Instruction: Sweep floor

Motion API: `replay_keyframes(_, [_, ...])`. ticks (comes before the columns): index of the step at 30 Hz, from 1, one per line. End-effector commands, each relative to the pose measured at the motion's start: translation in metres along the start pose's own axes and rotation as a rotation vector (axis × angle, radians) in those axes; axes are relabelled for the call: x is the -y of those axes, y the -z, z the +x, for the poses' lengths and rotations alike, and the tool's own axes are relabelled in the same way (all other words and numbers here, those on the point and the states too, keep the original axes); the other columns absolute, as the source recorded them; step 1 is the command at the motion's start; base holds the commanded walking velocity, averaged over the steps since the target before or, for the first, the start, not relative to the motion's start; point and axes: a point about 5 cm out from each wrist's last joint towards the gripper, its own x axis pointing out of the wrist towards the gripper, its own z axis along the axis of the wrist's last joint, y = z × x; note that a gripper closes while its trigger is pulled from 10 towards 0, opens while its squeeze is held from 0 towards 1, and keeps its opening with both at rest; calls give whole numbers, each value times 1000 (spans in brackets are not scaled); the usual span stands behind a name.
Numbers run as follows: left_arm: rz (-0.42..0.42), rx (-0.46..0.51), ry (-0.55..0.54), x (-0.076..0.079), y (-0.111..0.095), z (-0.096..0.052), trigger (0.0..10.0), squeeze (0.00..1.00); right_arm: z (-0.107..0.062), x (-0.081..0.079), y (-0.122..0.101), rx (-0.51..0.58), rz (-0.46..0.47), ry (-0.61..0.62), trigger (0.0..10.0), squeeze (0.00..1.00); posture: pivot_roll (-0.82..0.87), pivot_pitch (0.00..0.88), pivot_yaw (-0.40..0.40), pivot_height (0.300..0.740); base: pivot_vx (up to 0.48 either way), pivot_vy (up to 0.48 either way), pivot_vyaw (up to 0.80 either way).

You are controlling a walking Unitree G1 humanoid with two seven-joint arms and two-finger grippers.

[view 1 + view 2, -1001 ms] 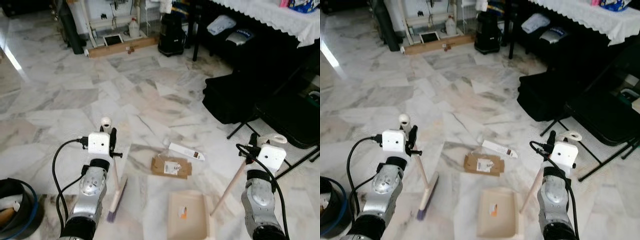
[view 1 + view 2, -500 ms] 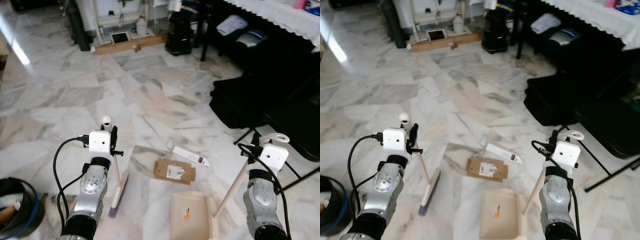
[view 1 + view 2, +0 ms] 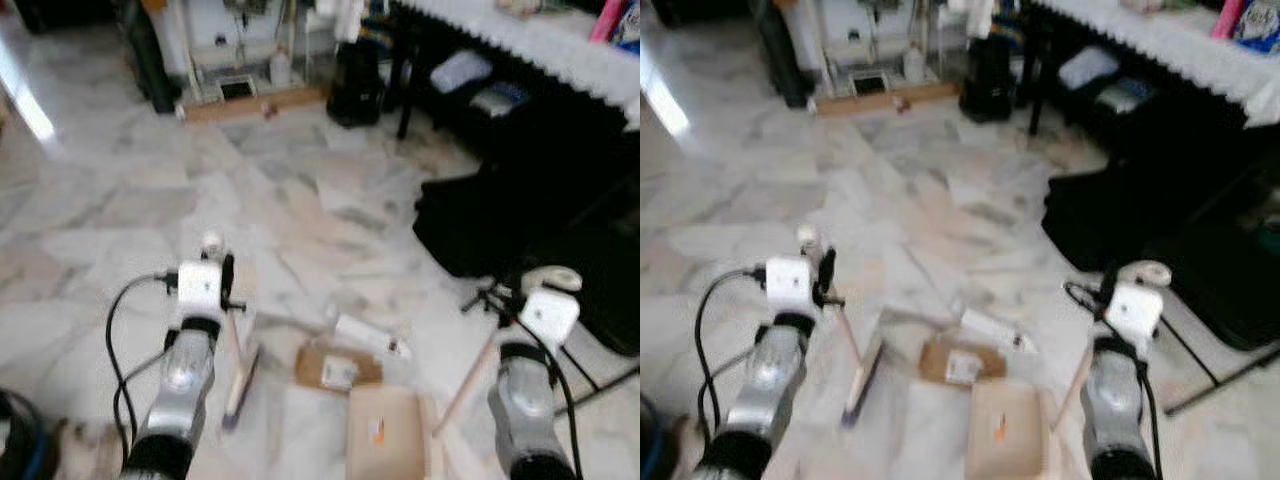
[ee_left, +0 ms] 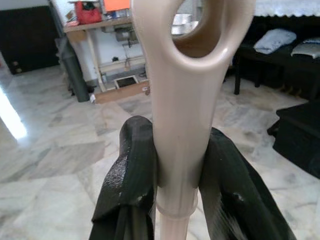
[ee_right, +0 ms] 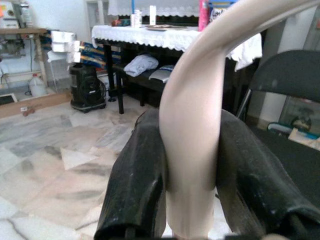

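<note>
Left gripper (image 4: 175,165) was clamped on the broom handle (image 4: 182,100) and right gripper (image 5: 192,165) on the dustpan handle (image 5: 195,130), so, blurry as it was, I'd push the cardboard scrap (image 3: 338,367) straight into the dustpan (image 3: 385,440) just beside it on the marble floor (image 3: 150,200).

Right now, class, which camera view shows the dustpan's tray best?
The left eye view: the dustpan tray lies flat on the floor. The right eye view shows it too; the right wrist view shows its handle between right claw fingers.

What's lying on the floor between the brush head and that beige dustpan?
A flattened brown cardboard piece lies between the brush head and the dustpan, seen in the left eye view.
</note>
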Motion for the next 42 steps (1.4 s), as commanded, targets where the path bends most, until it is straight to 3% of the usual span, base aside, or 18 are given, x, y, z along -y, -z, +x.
replay_keyframes(1, [13,37,7,2,-7,4,10000,0,3,5,-4,18,4,16,10000,0,-21,93,3,740,304,0,0])
replay_keyframes(42, [14,42,8,2,-8,4,10000,0,-2,7,0,5,-5,11,10000,0,-26,92,5,740,306,0,0])
